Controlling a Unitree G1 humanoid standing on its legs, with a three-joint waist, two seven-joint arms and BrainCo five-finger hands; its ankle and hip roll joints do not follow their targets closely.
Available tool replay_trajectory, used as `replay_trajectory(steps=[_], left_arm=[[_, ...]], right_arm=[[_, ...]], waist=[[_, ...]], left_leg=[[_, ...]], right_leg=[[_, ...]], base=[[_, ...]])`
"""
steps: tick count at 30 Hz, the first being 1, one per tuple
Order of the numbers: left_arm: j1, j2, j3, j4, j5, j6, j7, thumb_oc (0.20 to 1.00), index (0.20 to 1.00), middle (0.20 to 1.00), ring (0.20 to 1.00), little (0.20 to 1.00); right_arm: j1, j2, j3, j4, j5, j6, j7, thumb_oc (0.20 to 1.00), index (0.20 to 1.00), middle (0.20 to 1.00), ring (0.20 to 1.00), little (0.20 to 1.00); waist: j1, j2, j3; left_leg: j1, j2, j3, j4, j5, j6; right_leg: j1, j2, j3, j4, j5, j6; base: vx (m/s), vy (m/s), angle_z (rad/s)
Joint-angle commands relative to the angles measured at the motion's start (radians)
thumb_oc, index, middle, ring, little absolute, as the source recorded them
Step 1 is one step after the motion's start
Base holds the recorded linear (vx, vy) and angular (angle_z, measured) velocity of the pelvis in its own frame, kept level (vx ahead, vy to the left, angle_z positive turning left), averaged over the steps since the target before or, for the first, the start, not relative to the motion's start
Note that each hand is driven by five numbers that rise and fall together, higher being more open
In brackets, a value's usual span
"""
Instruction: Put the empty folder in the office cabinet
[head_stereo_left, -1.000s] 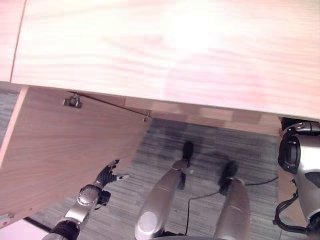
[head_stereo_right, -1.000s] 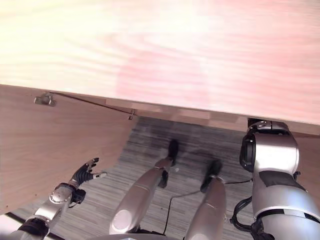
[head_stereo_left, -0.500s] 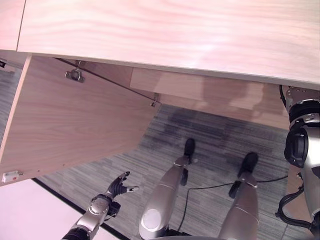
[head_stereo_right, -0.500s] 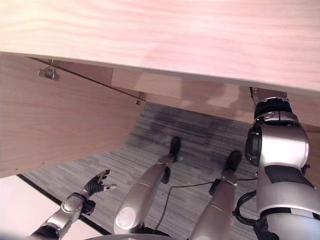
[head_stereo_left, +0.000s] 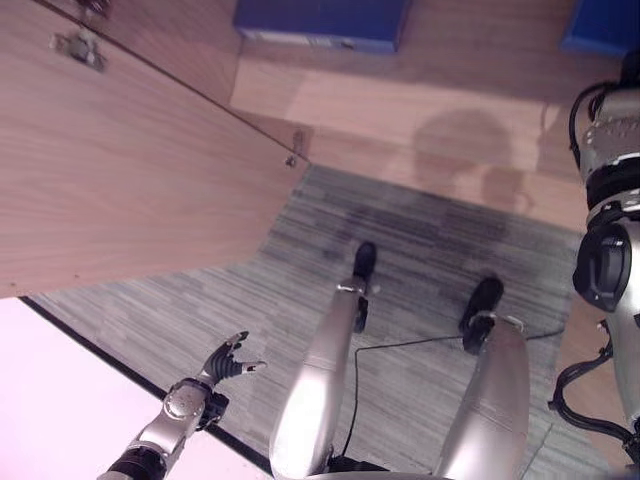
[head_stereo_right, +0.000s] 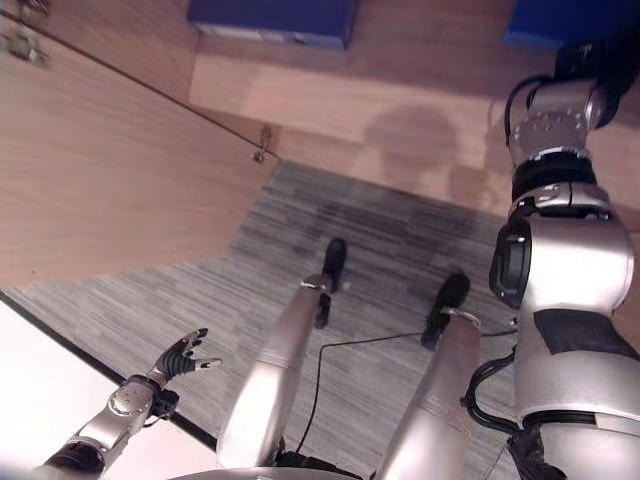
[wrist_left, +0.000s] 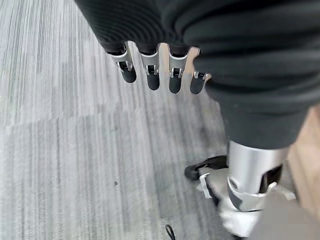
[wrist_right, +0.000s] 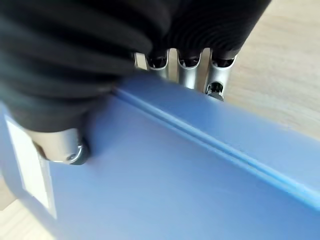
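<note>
Grey striped carpet runs up to a light wooden cabinet, its door swung open at 10 o'clock. The right hand clamps the blue plastic folder, fingers over its upper edge, thumb on the face; the long axis seems to slant across the wrist view. A white label, unreadable, marks its spine. The left hand hangs at 7 o'clock, fingers spread. Since a second ago the view has tilted, revealing another blue folder at 12 o'clock.

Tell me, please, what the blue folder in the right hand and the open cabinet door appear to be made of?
Blue folder: probably smooth plastic, with an even sheen and a moulded ridge. Cabinet door: light wood or wood-look laminate, matt, with visible grain.
</note>
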Motion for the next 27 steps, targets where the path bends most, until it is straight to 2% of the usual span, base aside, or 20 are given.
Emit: replay_trajectory(steps=[1, 8, 14, 27], left_arm=[[0.005, 0.042, 0.019, 0.047, -0.025, 0.003, 0.027, 1.000, 1.000, 1.000, 1.000, 1.000], [-0.008, 0.056, 0.021, 0.038, -0.026, 0.001, 0.035, 1.000, 1.000, 1.000, 1.000, 1.000], [-0.011, 0.065, 0.028, 0.029, -0.033, -0.003, 0.037, 1.000, 1.000, 1.000, 1.000, 1.000], [0.012, 0.080, 0.051, 0.047, -0.028, -0.008, 0.033, 1.000, 1.000, 1.000, 1.000, 1.000]], right_arm=[[0.049, -0.141, 0.083, -0.085, -0.061, 0.000, 0.033, 0.200, 0.200, 0.200, 0.200, 0.200], [0.057, -0.134, 0.080, -0.087, -0.056, 0.002, 0.034, 0.200, 0.200, 0.200, 0.200, 0.200], [0.076, -0.115, 0.069, -0.104, -0.054, -0.001, 0.035, 0.200, 0.200, 0.200, 0.200, 0.200], [0.009, -0.126, 0.124, -0.049, -0.079, 0.035, 0.035, 0.200, 0.200, 0.200, 0.200, 0.200]], waist=[[-0.001, 0.009, -0.010], [-0.014, -0.005, -0.004], [-0.023, -0.017, -0.007], [-0.018, -0.029, -0.044]], left_leg=[[0.093, 0.037, -0.007, 0.119, -0.205, 0.016], [0.015, 0.025, 0.002, 0.222, -0.251, 0.018], [-0.010, 0.021, 0.013, 0.267, -0.280, 0.016], [0.030, 0.020, 0.013, 0.171, -0.252, 0.017]], right_leg=[[0.182, -0.007, -0.013, -0.119, -0.123, 0.040], [0.104, 0.000, -0.024, -0.020, -0.176, 0.030], [0.087, 0.001, -0.028, 0.013, -0.204, 0.019], [0.124, -0.001, -0.034, -0.050, -0.174, 0.019]], base=[[0.04, -0.031, 0.60], [0.04, -0.032, 0.04], [0.05, -0.018, -0.02], [0.02, -0.004, -0.02]])
